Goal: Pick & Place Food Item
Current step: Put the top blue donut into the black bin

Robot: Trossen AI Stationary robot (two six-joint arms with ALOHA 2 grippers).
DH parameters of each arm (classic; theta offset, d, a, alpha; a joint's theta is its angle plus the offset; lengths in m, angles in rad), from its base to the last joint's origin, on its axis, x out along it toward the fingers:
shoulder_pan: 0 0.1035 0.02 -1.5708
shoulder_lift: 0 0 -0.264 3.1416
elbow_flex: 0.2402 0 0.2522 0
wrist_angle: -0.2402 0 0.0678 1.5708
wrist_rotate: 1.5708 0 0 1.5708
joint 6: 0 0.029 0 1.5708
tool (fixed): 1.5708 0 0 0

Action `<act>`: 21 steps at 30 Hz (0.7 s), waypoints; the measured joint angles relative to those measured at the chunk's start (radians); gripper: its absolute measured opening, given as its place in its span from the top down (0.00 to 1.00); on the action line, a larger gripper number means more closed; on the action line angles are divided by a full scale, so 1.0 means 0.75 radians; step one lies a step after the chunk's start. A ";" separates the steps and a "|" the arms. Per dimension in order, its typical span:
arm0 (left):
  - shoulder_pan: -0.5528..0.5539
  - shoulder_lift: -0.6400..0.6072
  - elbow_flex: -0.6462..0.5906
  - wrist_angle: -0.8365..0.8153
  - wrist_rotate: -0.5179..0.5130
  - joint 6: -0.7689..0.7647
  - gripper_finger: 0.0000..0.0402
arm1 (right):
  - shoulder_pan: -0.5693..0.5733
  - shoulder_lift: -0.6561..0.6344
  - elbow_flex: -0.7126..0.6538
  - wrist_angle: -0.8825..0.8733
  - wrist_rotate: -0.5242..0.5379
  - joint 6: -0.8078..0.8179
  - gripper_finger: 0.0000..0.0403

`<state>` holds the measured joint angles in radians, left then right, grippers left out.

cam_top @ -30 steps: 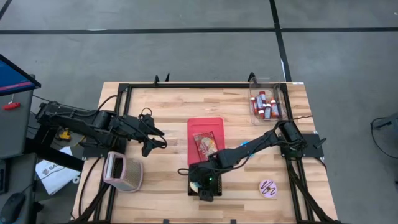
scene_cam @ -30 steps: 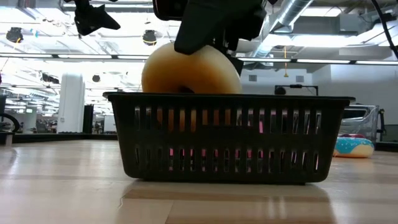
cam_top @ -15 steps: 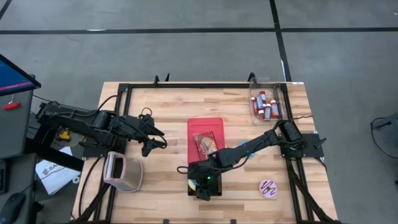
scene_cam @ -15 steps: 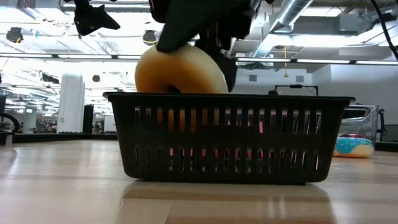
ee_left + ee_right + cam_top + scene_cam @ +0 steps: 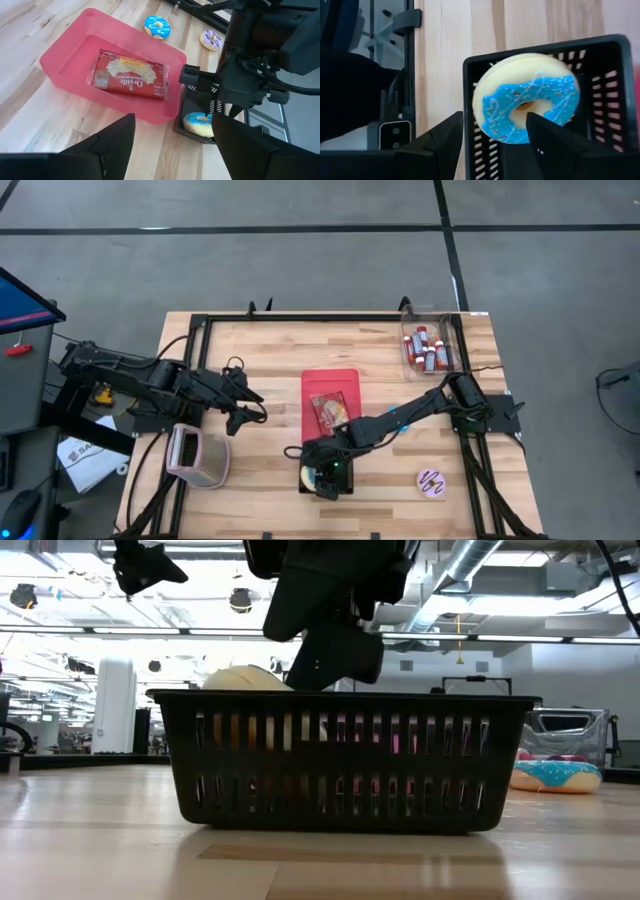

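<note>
A doughnut with blue icing (image 5: 525, 100) lies tilted in the black slatted basket (image 5: 470, 150), iced face up. In the low view only the top of the doughnut (image 5: 245, 678) shows over the rim of the basket (image 5: 340, 765). My right gripper (image 5: 494, 120) hangs open over the basket (image 5: 320, 478), pointing steeply down, its fingers just above the doughnut. My left gripper (image 5: 250, 412) waits open in the air, left of the pink bin (image 5: 331, 385). From that wrist the basket (image 5: 186, 125) and its doughnut (image 5: 198, 124) show too. My right gripper stands over the doughnut with its fingers apart. One finger (image 5: 545, 145) covers the doughnut's near rim, so I cannot tell whether it touches it. The doughnut rests in the basket, not lifted.
The pink bin (image 5: 65, 62) holds a red popcorn packet (image 5: 131, 80). A clear box of small bottles (image 5: 428, 348) stands at the far right. A purple-striped doughnut (image 5: 433, 480) and a blue one (image 5: 555, 775) lie right of the basket. A pink-and-white object (image 5: 197, 455) sits near left.
The doughnut stood on edge under my right gripper, well above the basket's rim. It has tipped toward the table's left and sunk into the basket. The basket has slid a little to the left. My right gripper has turned slightly and kept its place.
</note>
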<state>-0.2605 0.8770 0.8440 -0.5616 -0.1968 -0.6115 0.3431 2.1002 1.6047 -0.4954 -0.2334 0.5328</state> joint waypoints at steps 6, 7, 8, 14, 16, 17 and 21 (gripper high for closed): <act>-0.012 0.001 -0.001 0.000 -0.018 -0.011 0.35 | 0.001 0.000 0.000 -0.030 0.029 0.027 0.48; -0.012 0.001 -0.001 0.000 -0.018 -0.019 0.35 | 0.001 0.000 0.000 -0.030 0.031 0.039 0.48; -0.012 0.001 -0.001 0.000 -0.018 -0.025 0.35 | 0.001 0.000 0.000 -0.024 0.037 0.050 0.48; -0.012 0.001 -0.001 0.000 -0.023 -0.033 0.35 | 0.014 0.000 0.000 0.027 0.101 0.093 0.49; -0.012 0.001 -0.001 0.000 -0.024 -0.034 0.35 | 0.016 0.000 0.000 0.028 0.103 0.106 0.51; -0.012 0.001 -0.001 0.000 -0.024 -0.034 0.35 | 0.020 0.000 0.000 0.028 0.105 0.108 0.52; -0.012 0.001 -0.001 0.000 -0.029 -0.042 0.35 | 0.021 0.000 0.000 0.060 0.106 0.108 0.56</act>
<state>-0.2695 0.8780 0.8436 -0.5613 -0.2188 -0.6429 0.3588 2.1002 1.6047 -0.4501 -0.1537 0.6139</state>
